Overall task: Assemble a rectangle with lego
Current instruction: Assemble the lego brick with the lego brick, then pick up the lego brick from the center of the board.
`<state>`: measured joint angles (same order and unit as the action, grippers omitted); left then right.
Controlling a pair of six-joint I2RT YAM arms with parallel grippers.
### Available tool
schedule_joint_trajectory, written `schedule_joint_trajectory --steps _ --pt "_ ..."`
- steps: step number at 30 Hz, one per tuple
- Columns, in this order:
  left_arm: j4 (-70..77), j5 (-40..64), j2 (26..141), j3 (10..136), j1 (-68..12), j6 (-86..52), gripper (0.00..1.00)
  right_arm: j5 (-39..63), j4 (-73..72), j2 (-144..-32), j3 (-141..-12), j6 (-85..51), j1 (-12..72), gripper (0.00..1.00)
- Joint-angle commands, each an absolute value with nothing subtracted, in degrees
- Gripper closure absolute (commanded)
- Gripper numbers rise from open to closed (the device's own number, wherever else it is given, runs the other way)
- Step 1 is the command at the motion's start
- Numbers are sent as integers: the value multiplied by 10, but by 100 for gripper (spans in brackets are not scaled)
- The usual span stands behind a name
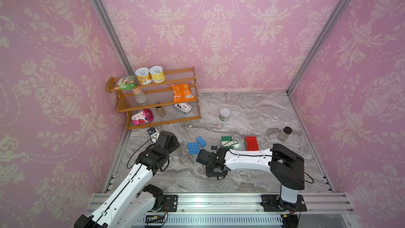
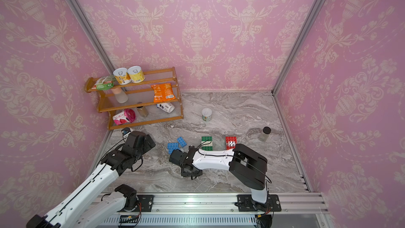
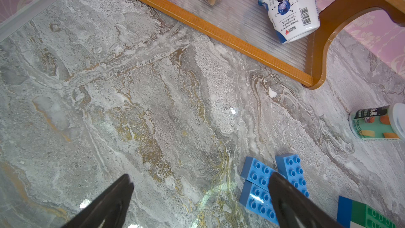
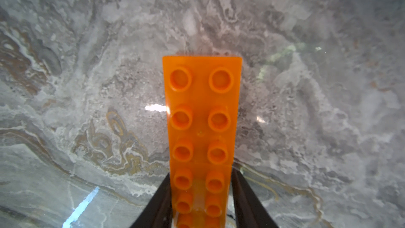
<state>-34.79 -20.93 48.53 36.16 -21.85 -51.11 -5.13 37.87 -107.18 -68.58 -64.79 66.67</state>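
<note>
Two robot arms stood over a grey marbled table (image 1: 252, 172). The right arm reached leftward to the table's near middle with its wrist pointing down, and its body hid what lay beneath it in both top views. The right wrist view showed it: an orange lego strip (image 4: 201, 115), two studs wide and several rows long, with a seam across it that suggested more than one brick. The right fingers (image 4: 247, 198) stood narrowly apart, one against each long side of the strip near the middle of its length. They spanned its short width while its long axis ran straight ahead of them. They looked to have hold of it, though whether it rested on the table or hung just above could not be told. The other lego lay farther back: blue bricks (image 1: 194, 148) just to the far left of the right wrist, a green brick (image 1: 226, 139) behind it, and a red brick (image 1: 251, 143) to the right. The left fingers (image 3: 114, 205) were spread wide and empty above bare table at the left, near a wooden shelf rack (image 1: 162, 97) of snacks, with the blue bricks to their right. The right arm was plainly the one placed to carry the strip. Held near its middle, its free length would probably need careful lining up against the other bricks.
</note>
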Motion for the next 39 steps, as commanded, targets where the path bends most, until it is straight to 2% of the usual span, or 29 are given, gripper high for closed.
schedule_joint_trajectory --steps 1,9,14,16,20,31,39 --pt "-352 -222 486 354 -214 -513 1 -40 403 -1111 -646 -659 659 53" --pt "-359 -226 482 358 -214 -511 1 -42 412 -1098 -665 -633 655 36" --pt "-365 -221 478 370 -214 -500 1 -65 423 -1039 -669 -601 642 26" --pt "-367 -214 485 378 -214 -492 1 -77 429 -1004 -692 -586 637 12" --pt "-365 -174 512 400 -214 -461 1 -104 443 -942 -690 -570 625 1" --pt "-352 -43 626 444 -217 -414 6 -139 434 -802 -589 -577 580 0" --pt "-339 -18 682 446 -251 -406 3 -144 442 -743 -533 -587 540 0"
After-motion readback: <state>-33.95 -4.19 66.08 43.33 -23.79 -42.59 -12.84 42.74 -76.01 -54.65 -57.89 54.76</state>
